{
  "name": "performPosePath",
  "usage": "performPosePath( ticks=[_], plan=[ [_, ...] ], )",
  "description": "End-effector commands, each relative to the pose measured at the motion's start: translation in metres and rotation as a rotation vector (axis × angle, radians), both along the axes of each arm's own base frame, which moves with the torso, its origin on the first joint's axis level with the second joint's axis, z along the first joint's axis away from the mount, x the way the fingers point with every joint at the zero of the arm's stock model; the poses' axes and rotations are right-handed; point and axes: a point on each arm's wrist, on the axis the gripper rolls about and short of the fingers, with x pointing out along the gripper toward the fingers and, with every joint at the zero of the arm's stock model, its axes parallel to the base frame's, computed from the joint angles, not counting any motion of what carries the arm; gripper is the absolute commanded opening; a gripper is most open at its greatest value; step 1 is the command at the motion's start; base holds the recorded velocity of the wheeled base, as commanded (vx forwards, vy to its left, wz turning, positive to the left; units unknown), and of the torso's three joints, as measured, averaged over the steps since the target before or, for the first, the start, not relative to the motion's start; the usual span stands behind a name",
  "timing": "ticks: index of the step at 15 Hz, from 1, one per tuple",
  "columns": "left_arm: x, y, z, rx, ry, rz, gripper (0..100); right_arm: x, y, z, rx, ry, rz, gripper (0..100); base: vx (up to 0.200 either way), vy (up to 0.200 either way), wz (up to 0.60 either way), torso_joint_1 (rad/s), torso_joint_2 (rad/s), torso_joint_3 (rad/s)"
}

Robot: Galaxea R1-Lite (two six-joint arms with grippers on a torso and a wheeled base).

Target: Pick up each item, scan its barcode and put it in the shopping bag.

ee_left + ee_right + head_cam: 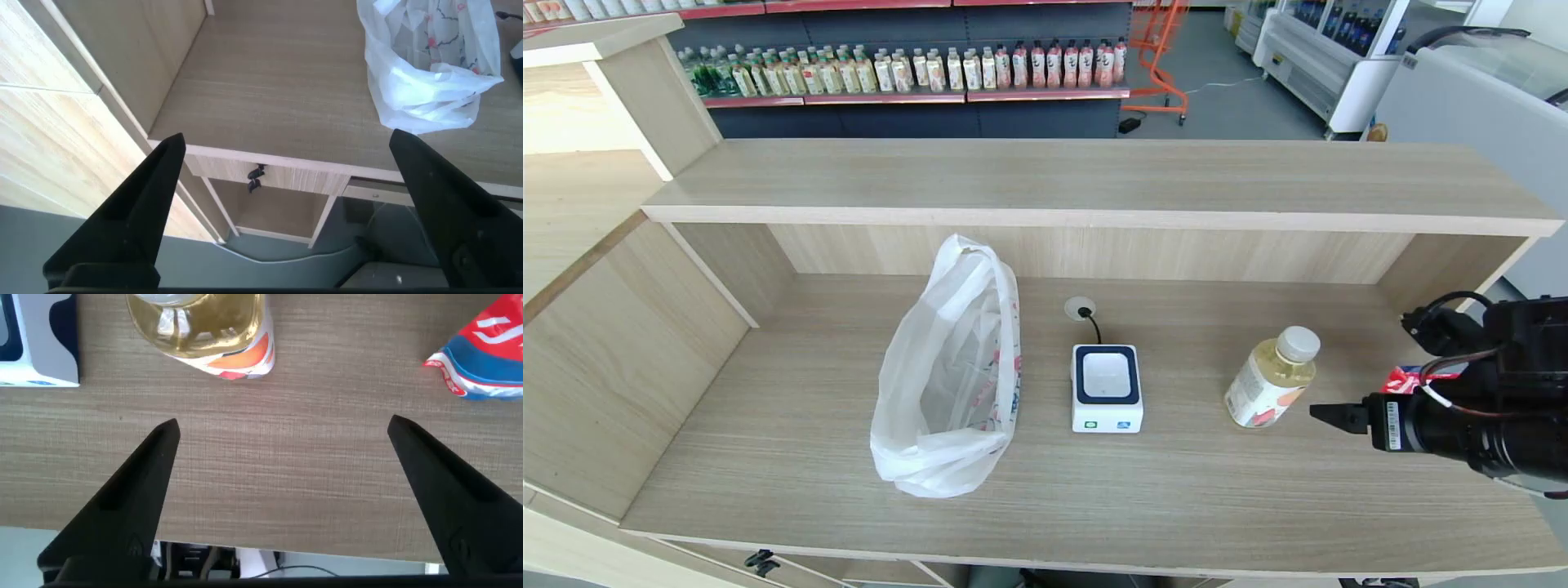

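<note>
The bottle (1272, 377) of pale yellow drink stands upright on the tabletop (1176, 490), right of the scanner (1106, 387). A red and blue packet (478, 351) lies just beyond it, farther right. My right gripper (282, 437) hangs just short of the bottle, fingers spread wide and holding nothing. The shopping bag (952, 367) lies open on the scanner's left, and I can make out no item inside it. My left gripper (288, 143) sits off the tabletop's front edge near the bag, fingers spread too, empty.

I judge the task barely begun: both items are yet to be picked, scanned and bagged. The bottle has a white label with an orange picture, and the bag has red and blue print. None of the writing is legible to me.
</note>
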Motion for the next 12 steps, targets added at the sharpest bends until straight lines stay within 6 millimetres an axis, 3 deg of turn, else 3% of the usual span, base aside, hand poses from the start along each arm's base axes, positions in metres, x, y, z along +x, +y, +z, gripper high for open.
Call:
performPosePath(
  ticks=[1, 3, 8, 12],
  plan=[
    [0.0, 0.0, 0.0, 0.0, 0.0, 0.0, 100, 0.023, 0.018, -0.032, -0.037, 0.058, 0.025, 100, 0.0, 0.0, 0.0, 0.0, 0.0, 0.0],
    [0.0, 0.0, 0.0, 0.0, 0.0, 0.0, 100, 0.036, 0.032, -0.044, -0.048, -0.023, 0.038, 100, 0.0, 0.0, 0.0, 0.0, 0.0, 0.0],
    [0.0, 0.0, 0.0, 0.0, 0.0, 0.0, 100, 0.043, 0.044, -0.068, -0.044, -0.052, 0.068, 100, 0.0, 0.0, 0.0, 0.0, 0.0, 0.0],
    [0.0, 0.0, 0.0, 0.0, 0.0, 0.0, 100, 0.057, 0.056, -0.075, -0.022, -0.179, 0.082, 100, 0.0, 0.0, 0.0, 0.0, 0.0, 0.0]
  ],
)
